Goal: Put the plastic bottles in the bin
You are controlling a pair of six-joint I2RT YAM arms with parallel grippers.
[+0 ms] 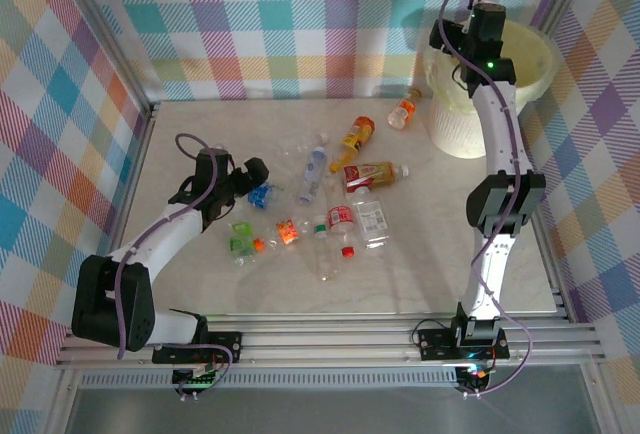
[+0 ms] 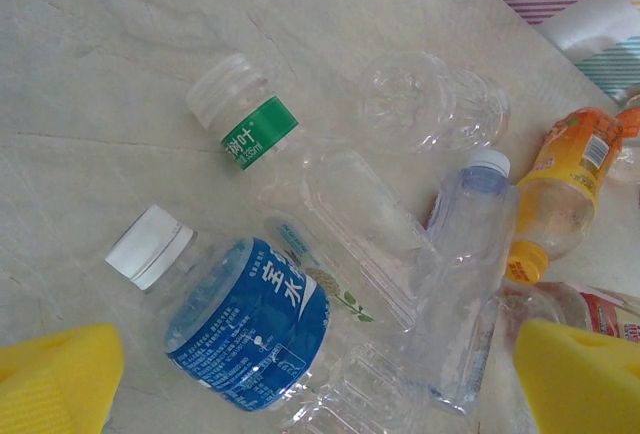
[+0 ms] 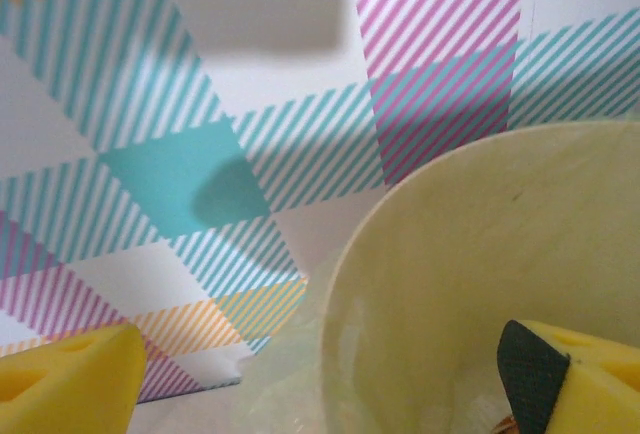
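Nearest the arm bases, a clear crushed plastic bottle with a green band (image 1: 330,259) lies on the pale marble-patterned table (image 1: 450,254). A crumpled bottle with a green label (image 1: 240,240) sits to its left. Just beyond, a clear bottle with a red label (image 1: 342,218) lies beside a flattened clear bottle (image 1: 373,216).

The left gripper (image 1: 252,176) hangs over the left side of the scatter. Its yellow foam pads (image 2: 55,384) are spread wide and hold nothing. Below it on the table lies a clear bottle with a blue label and white cap (image 2: 245,324), next to a clear bottle with a green band (image 2: 250,129).

Farther back lie a brown bottle with a red label (image 1: 372,174) and an orange-tinted bottle (image 1: 357,134). A small orange bottle (image 1: 402,112) lies near the foot of the round white bin lined with a pale yellow bag (image 1: 455,129).

The right gripper (image 3: 330,379) hovers over the bin's rim at the far right, jaws wide apart and empty.
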